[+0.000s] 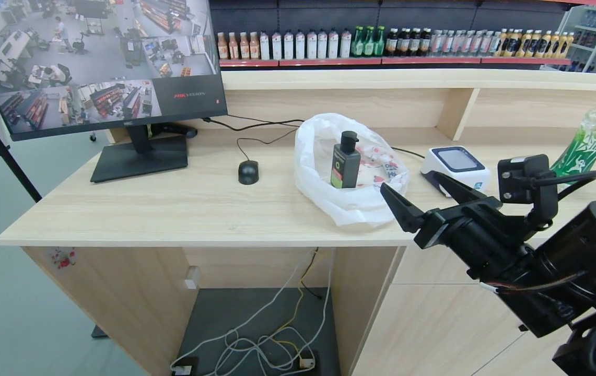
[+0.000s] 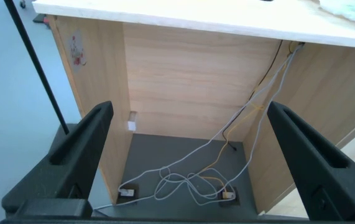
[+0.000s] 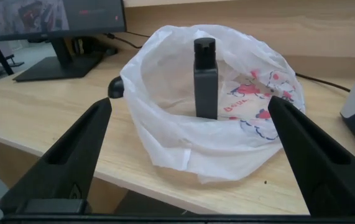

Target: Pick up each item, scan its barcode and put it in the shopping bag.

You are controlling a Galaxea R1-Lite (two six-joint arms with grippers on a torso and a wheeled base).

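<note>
Bag (image 1: 318, 180) is sitting open on the pale wood-grain desk (image 1: 172, 209), its thin white plastic crumpling into a loose ring with red print on the inner wall. A dark, flat-sided bottle (image 1: 346, 164) with a black pump cap is standing upright inside it. A white scanner (image 1: 454, 166) is lying just beside the bag on the right, and a black mouse (image 1: 248, 172) and a monitor (image 1: 104, 62) are sitting to the left. A clear green bottle (image 1: 587, 138) is standing at the far right.

The right gripper (image 1: 410, 183) is hovering near the bag's right front, its black fingers spread wide and grasping nothing. It is pointing at the bottle, with the bag's near wall rising between them. The left gripper (image 2: 189, 106) is hovering in front of the desk, fingers parted and empty, facing loose cables (image 2: 189, 180).
</note>
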